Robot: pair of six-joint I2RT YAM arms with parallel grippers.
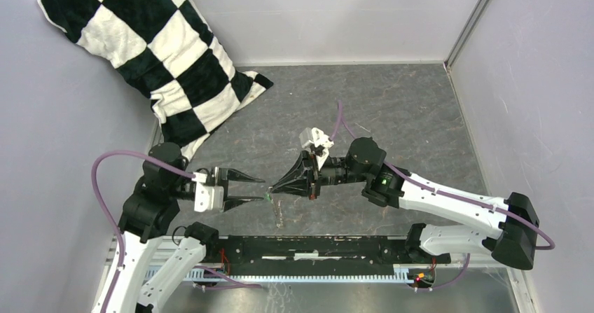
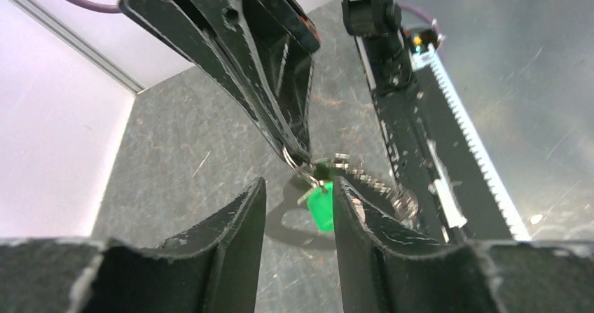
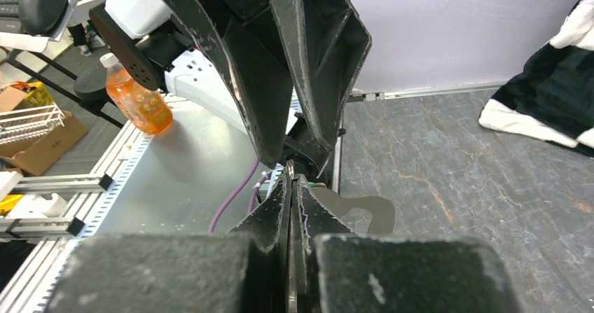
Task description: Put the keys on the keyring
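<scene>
Keyring (image 2: pixel 371 183) hangs pinched in the shut right jaws, above the bench, in from its near edge and about midway along it. The green-tagged key (image 2: pixel 321 204) dangles just under their tips. Left jaws stand partly apart, 1 on each side of the tag, seemingly not touching it. I'd close gently on the tag alone, clear of the loop.

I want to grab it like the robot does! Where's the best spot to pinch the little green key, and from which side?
Probably its green tag, the widest part. It dangles from the ring pinched in the shut right gripper, so the top is blocked. Come level from the side where the left gripper is, with open fingers either side of the tag.
</scene>
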